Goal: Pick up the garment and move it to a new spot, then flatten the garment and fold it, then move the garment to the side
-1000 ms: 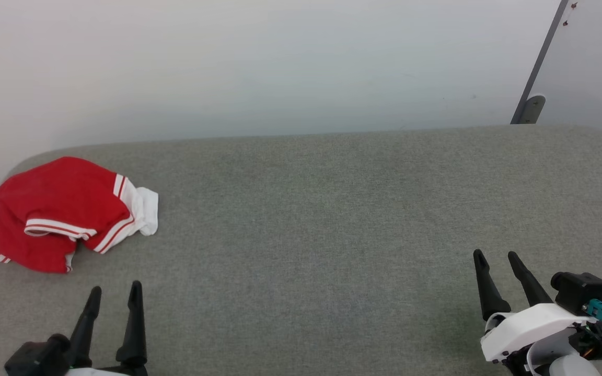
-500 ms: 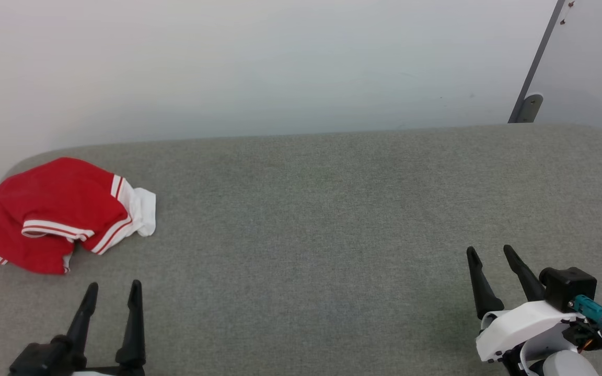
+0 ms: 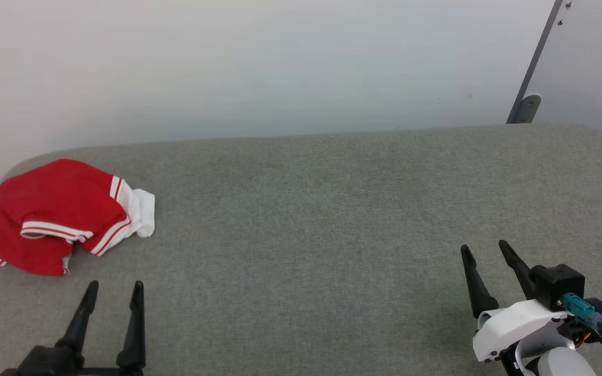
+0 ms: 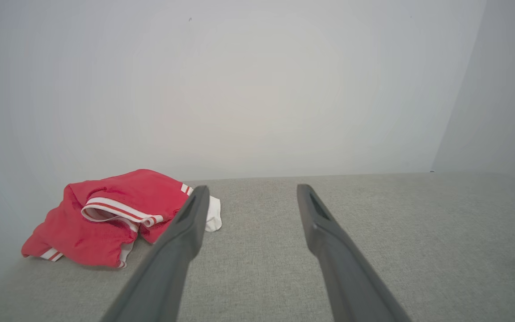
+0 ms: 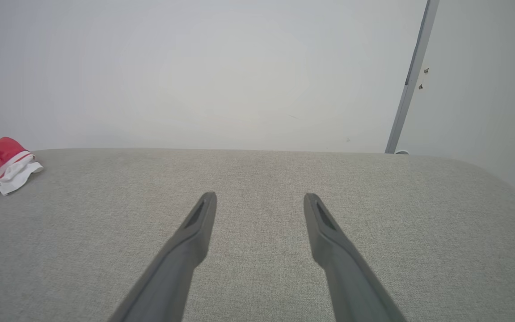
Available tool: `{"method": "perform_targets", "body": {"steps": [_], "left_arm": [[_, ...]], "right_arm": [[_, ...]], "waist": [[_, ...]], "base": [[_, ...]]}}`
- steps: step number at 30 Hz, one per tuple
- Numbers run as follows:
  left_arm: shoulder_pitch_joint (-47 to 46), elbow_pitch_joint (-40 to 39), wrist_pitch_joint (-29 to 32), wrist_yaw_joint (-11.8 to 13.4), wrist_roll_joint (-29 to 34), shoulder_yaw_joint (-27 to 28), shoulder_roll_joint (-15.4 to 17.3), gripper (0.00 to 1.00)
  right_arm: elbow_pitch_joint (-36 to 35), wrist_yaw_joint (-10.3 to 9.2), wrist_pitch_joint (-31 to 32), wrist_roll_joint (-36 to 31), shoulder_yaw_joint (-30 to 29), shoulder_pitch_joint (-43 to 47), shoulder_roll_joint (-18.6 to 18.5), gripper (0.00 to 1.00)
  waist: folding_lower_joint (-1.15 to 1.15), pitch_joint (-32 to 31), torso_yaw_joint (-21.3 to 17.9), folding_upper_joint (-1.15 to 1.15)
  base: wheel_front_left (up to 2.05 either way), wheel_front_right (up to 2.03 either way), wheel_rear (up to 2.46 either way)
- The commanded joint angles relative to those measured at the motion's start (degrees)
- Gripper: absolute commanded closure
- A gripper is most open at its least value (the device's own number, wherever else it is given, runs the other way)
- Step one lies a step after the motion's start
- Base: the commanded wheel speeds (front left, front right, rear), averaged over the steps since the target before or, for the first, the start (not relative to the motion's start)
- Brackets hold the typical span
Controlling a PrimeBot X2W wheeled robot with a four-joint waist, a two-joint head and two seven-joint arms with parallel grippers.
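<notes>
The red garment (image 3: 50, 214) lies crumpled at the far left of the grey padded table (image 3: 311, 219), white bands and lining showing at its right side. In the left wrist view the garment (image 4: 105, 214) sits ahead and left of the fingers. My left gripper (image 3: 115, 286) is open near the front edge, a short way in front of the garment and apart from it. My right gripper (image 3: 485, 247) is open at the lower right, far from the cloth. The garment's white edge (image 5: 2, 172) peeks in at the left of the right wrist view.
A pale wall runs behind the table. A grey post with a bracket (image 3: 528, 107) stands at the back right corner. The table's left end curves off right beside the garment.
My right gripper has crept up and slightly left in the head view. The left gripper has stayed about where it was. The garment lies as before.
</notes>
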Motion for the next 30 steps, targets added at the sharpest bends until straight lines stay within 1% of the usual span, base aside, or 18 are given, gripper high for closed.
{"method": "perform_targets", "body": {"steps": [1, 11, 16, 23, 30], "left_arm": [[0.4, 0.0, 0.0, -0.1, 0.4, 0.2, 0.0, 0.00], [0.2, 0.3, 0.0, -0.4, 0.4, 0.1, -0.2, 0.00], [-0.1, 0.7, 0.0, -0.4, 0.2, 0.6, -0.5, 0.00], [0.1, 1.2, 0.0, -0.2, -0.3, 2.4, -0.8, 0.00], [0.6, 1.6, 0.0, 0.7, -1.3, 4.3, -1.0, 0.00]], "right_arm": [[-0.2, -0.06, -0.3, -0.1, 0.0, 0.1, 0.1, 0.00], [-0.4, -0.06, -0.2, -0.1, 0.0, 0.6, 0.1, 0.00], [-0.6, -0.06, -0.2, 0.2, 0.8, 0.7, -0.1, 0.00], [-0.4, -0.06, 0.1, 1.9, 3.6, 0.6, 0.1, 0.00], [0.7, -0.07, -0.1, 3.7, 7.2, -0.1, -0.1, 0.00]], "waist": [[0.00, 0.0, 0.0, 0.00], [0.00, -0.1, 0.1, 0.00], [0.00, -0.3, 1.0, 0.00], [0.00, -1.5, 4.2, 0.00], [0.00, -3.0, 9.1, 0.00]], "base": [[0.00, 0.00, 0.00], [0.00, 0.00, 0.00], [0.00, 0.00, 0.00], [0.00, 0.00, 0.00], [0.00, 0.00, 0.00]]}}
